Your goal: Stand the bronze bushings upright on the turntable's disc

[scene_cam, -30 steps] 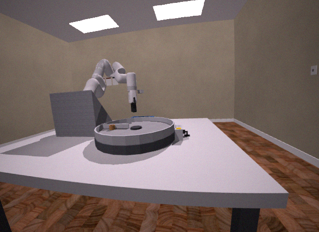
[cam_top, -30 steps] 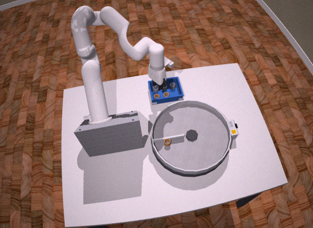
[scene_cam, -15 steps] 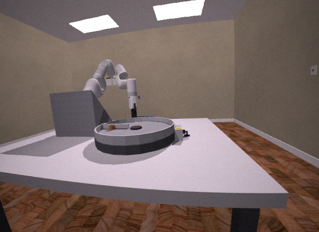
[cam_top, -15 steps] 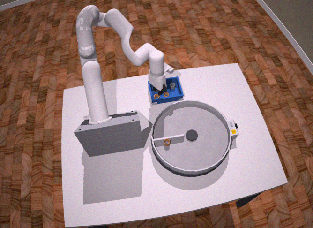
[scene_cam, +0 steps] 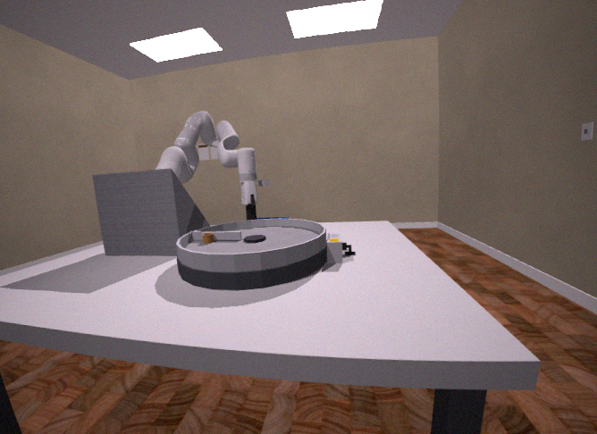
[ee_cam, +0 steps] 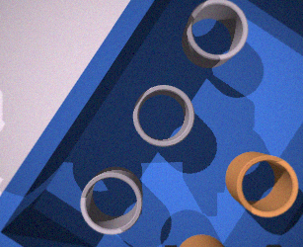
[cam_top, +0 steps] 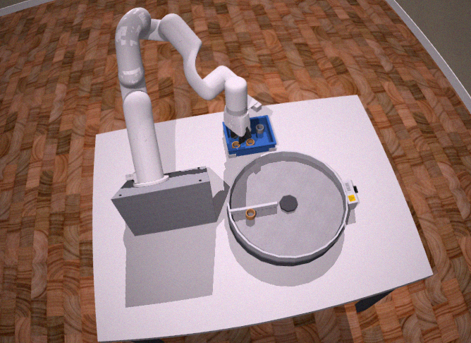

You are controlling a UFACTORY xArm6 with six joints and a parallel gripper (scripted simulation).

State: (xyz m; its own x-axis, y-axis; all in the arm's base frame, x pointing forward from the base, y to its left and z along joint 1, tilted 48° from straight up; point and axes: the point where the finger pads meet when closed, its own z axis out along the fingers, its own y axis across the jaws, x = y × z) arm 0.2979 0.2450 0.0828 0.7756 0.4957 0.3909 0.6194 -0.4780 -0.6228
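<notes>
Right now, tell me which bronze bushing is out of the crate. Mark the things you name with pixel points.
The bronze bushing [cam_top: 249, 217] [scene_cam: 207, 237] on the turntable's disc, beside the white divider [cam_top: 262, 206] [scene_cam: 227, 236]; the other two stand in the crate [cam_top: 268, 145].

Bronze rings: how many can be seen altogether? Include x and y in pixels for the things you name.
3: one upright on the round disc [cam_top: 312, 224] [scene_cam: 284, 236], two in the blue crate [cam_top: 253, 149] [ee_cam: 98, 106]. Others may be hidden behind the pincer [cam_top: 243, 137].

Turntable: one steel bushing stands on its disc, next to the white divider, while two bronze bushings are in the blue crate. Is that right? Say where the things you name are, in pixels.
Not quite: the bushing [cam_top: 250, 217] [scene_cam: 207, 237] on the disc [cam_top: 304, 224] [scene_cam: 284, 236] is bronze, not steel, as the top view shows. The rest holds.
</notes>
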